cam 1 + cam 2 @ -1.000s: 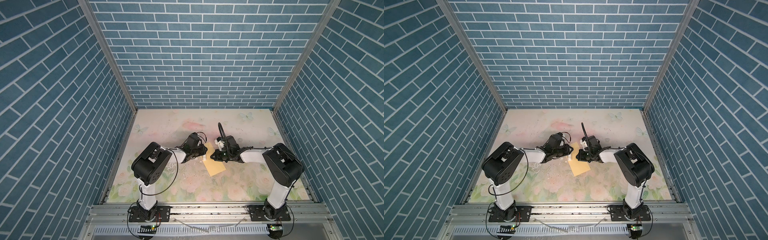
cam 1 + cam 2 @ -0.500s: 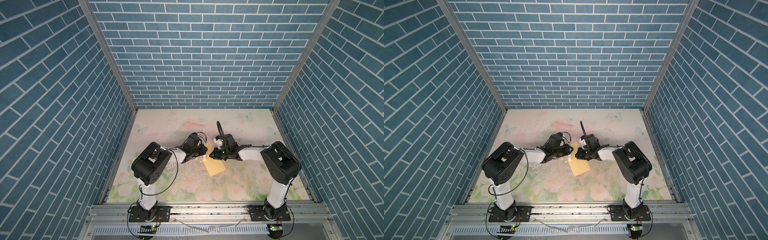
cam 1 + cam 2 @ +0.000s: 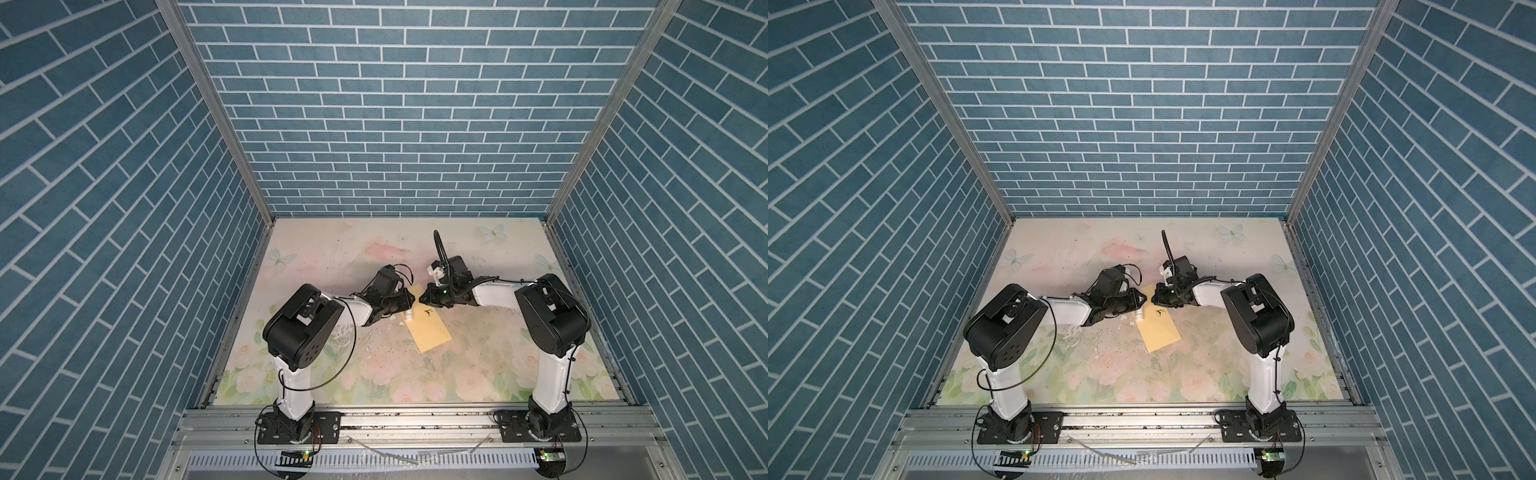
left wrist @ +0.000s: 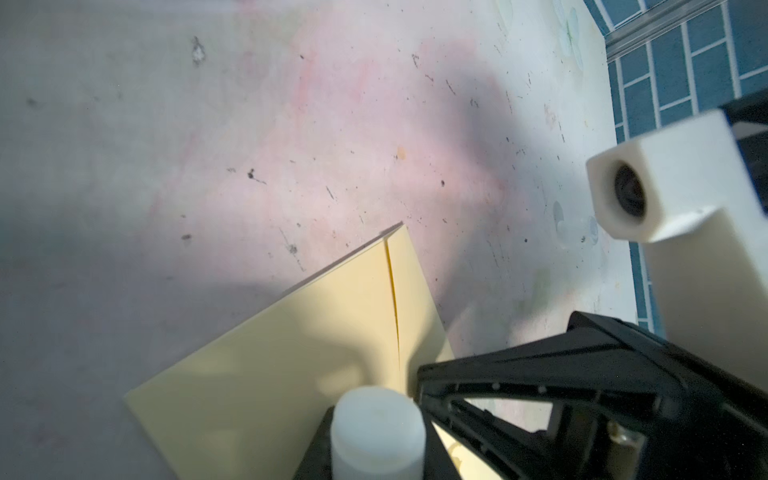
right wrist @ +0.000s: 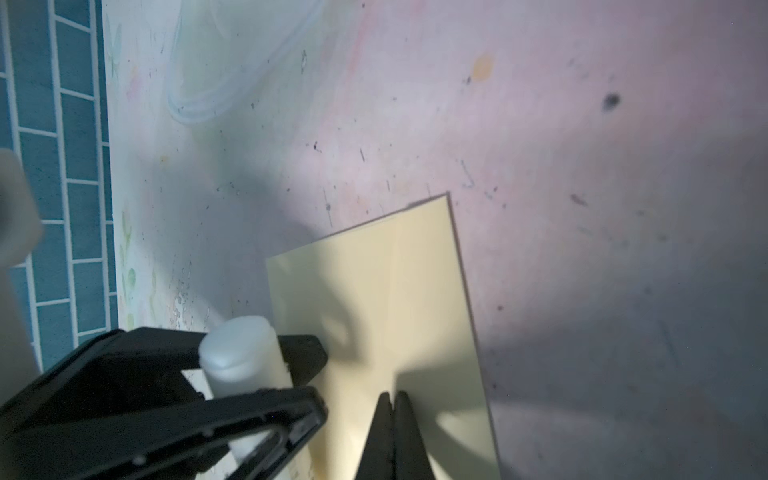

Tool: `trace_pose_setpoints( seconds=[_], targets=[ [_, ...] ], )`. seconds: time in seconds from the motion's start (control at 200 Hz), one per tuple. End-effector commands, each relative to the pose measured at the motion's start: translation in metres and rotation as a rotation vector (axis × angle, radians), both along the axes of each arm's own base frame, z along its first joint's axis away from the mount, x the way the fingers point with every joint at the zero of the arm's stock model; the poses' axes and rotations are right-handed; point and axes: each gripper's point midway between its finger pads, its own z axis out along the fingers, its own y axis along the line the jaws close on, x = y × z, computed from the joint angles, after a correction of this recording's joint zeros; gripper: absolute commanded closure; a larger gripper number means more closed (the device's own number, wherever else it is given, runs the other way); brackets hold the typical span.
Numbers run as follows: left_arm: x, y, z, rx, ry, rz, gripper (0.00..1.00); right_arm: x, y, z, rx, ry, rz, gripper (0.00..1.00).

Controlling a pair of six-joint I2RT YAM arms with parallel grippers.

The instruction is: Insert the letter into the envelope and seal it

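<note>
The pale-yellow envelope [image 3: 430, 332] [image 3: 1162, 332] lies askew mid-table, a small dark mark near its middle. In the left wrist view the envelope [image 4: 291, 365] shows a thin slit along one paper edge. My left gripper [image 3: 409, 300] [image 3: 1142, 300] is shut on a short white tube [image 3: 409, 317] [image 4: 376, 428] [image 5: 237, 357] at the envelope's far left edge. My right gripper [image 3: 422, 296] [image 5: 392, 399] is shut on nothing, with its tips over the envelope's [image 5: 374, 291] far end, close to the left gripper [image 5: 320, 382]. Whether they touch the paper I cannot tell. The letter is out of view.
Blue brick walls [image 3: 395, 124] close in the floral table [image 3: 374, 361] on three sides. An aluminium rail [image 3: 415, 419] with both arm bases runs along the front. The right arm's white camera housing [image 4: 665, 187] hangs close beside my left gripper.
The right gripper has crept toward the far end of the envelope, closer to the left gripper. The left gripper and the envelope stay where they were.
</note>
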Motion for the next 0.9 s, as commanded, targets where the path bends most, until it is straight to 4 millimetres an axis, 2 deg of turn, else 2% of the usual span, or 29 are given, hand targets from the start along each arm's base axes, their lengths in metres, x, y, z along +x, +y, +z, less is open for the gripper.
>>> trace_pose_setpoints(
  seconds=[0.0, 0.22, 0.445, 0.89],
  targets=[
    [-0.012, 0.013, -0.032, 0.081, 0.070, 0.012, 1.00, -0.006, -0.030, -0.045, -0.163, 0.066, -0.029, 1.00],
    [-0.012, 0.014, -0.034, 0.082, 0.072, 0.017, 1.00, -0.015, -0.029, -0.042, -0.144, 0.072, -0.008, 1.00],
    [-0.011, 0.014, -0.036, 0.081, 0.075, 0.020, 1.00, -0.039, -0.026, -0.037, -0.146, 0.071, 0.049, 1.00],
    [-0.012, 0.013, -0.038, 0.078, 0.081, 0.020, 1.00, -0.081, -0.032, -0.041, -0.177, 0.104, 0.096, 1.00]
  ],
)
